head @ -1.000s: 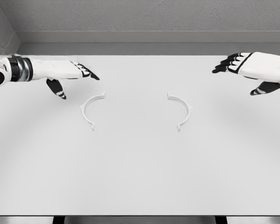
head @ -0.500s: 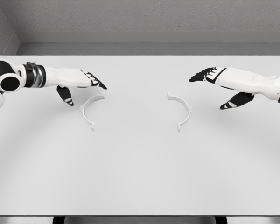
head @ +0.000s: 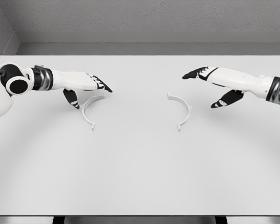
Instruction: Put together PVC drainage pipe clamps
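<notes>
A white table (head: 140, 177) fills most of the head view, with a grey wall (head: 144, 18) running along its far edge. Two white half-ring pipe clamp pieces lie flat on the table, well apart, their open sides facing each other. The left clamp half (head: 89, 110) sits left of centre, curving like the letter C. The right clamp half (head: 183, 110) sits right of centre, curving the opposite way.

The robot's left arm reaches in from the left edge. Its left hand (head: 86, 84) is above the upper end of the left clamp half, fingers extended and pointing right, with the thumb (head: 72, 98) hanging down beside the clamp's outer curve. The fingers are spread and grip nothing; whether they touch the clamp cannot be told.

The right arm reaches in from the right edge. Its right hand (head: 214, 81) is up and to the right of the right clamp half, clear of it, fingers stretched toward the left, thumb dropped below, holding nothing.
</notes>
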Controlling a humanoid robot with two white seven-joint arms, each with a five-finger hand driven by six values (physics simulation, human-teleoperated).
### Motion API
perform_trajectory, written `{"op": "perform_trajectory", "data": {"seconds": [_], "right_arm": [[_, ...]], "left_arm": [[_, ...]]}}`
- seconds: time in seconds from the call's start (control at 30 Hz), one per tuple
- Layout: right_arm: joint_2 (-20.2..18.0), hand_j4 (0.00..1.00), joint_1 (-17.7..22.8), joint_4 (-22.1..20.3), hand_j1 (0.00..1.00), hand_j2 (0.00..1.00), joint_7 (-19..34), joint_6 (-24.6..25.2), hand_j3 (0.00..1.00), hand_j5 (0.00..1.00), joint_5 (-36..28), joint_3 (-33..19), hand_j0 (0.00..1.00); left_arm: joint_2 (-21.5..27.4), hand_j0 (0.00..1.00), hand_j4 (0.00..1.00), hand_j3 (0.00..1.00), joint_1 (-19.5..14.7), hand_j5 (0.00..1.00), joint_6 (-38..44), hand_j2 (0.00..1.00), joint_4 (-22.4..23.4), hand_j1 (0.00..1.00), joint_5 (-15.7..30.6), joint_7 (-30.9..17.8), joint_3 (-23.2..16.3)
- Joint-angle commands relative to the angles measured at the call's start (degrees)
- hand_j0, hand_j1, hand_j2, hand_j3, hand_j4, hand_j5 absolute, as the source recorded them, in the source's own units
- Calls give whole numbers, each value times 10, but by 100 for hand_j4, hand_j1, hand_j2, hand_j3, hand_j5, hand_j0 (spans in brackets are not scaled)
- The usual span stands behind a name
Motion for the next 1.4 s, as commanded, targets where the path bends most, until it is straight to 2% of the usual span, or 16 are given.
{"op": "perform_trajectory", "data": {"seconds": [0.0, 0.13, 0.3, 0.4, 0.47, 0.7, 1.17, 1.37], "right_arm": [[3, 100, 0, 1, 100, 100, 0, 2, 100, 100, -5, 3, 100], [14, 100, -1, 8, 100, 100, 0, 2, 100, 100, -6, 16, 100], [38, 100, -11, 51, 100, 100, 0, 2, 100, 100, -4, 17, 100], [43, 100, -18, 61, 100, 100, 0, 2, 100, 100, -4, 30, 100], [58, 100, -35, 102, 100, 100, 0, 2, 100, 100, -3, 39, 100], [77, 100, -40, 131, 100, 100, 0, 2, 100, 100, 1, 47, 100], [77, 100, -46, 133, 100, 100, 0, 2, 100, 100, -1, 47, 100], [94, 100, -47, 141, 100, 100, 0, 2, 100, 100, -1, 50, 100]], "left_arm": [[3, 100, 100, 100, 0, 100, 1, 100, 0, 100, -1, 0, 1], [-1, 100, 100, 100, 0, 100, 1, 100, 0, 100, -1, 0, -1], [-4, 100, 100, 100, 5, 100, 1, 100, 0, 100, -1, 0, -4], [-10, 100, 100, 100, 8, 100, 1, 100, 0, 100, -10, 0, -4], [-16, 100, 100, 100, 9, 100, 1, 100, 1, 100, -13, 0, -4], [-20, 100, 100, 100, 8, 100, 1, 100, 5, 100, -13, 0, -4], [-43, 100, 100, 100, 6, 100, 1, 100, 4, 100, -6, 0, -4], [-45, 100, 100, 100, 4, 100, 1, 100, 4, 100, -1, 0, -4]]}}
